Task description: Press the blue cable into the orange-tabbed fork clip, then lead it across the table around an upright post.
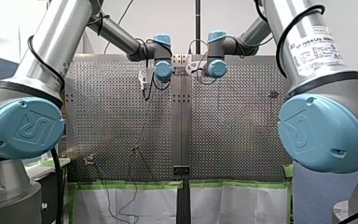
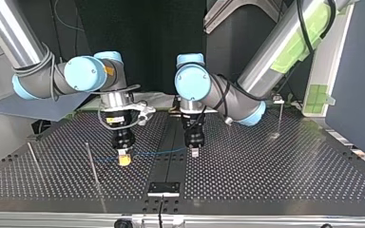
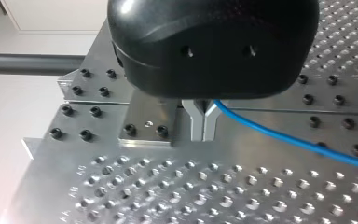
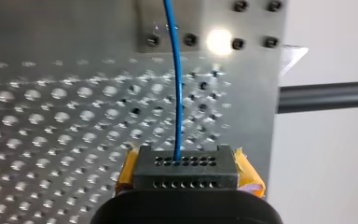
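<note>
A thin blue cable (image 2: pixel 158 152) runs level just above the perforated table between my two grippers. In the top view my left gripper (image 2: pixel 194 152) hangs at the middle seam and my right gripper (image 2: pixel 124 159), with yellow pads, hangs at its left. In the left wrist view my metal fingers (image 3: pixel 196 122) are shut on the blue cable (image 3: pixel 284 138), which trails off to one side. In the right wrist view my right gripper (image 4: pixel 185 163) is shut on the cable (image 4: pixel 177 93), which leads straight ahead of it. I cannot make out an orange-tabbed fork clip.
Thin upright posts stand on the table: one (image 2: pixel 93 165) close to my right gripper, another (image 2: pixel 32 156) further toward the top view's left, a third (image 2: pixel 280 116) at its right. A small bolted plate (image 2: pixel 164 188) sits on the seam near the table's edge.
</note>
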Available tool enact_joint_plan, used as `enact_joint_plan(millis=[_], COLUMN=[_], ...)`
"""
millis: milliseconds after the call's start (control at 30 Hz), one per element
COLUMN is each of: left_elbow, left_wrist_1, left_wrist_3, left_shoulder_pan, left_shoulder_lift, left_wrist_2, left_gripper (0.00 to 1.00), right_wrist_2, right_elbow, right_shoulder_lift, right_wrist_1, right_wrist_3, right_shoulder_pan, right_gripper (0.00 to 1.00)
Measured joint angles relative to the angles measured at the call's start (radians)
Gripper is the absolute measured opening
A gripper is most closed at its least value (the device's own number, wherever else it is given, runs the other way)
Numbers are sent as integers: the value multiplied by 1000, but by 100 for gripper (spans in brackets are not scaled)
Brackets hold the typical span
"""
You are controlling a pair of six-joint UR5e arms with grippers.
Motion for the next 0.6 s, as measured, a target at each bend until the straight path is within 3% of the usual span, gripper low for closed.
enact_joint_plan(millis=[433, 600], left_elbow=[83, 118], left_wrist_1=[-48, -71], left_wrist_3=[5, 3], left_shoulder_pan=[-12, -19], left_shoulder_lift=[0, -1], left_wrist_2=[8, 26], left_gripper=[0, 0], right_wrist_2=[5, 7], right_elbow=[-23, -23], right_shoulder_lift=[-33, -48], right_wrist_1=[40, 45], right_wrist_3=[7, 19], right_shoulder_pan=[-25, -40], right_gripper=[0, 0])
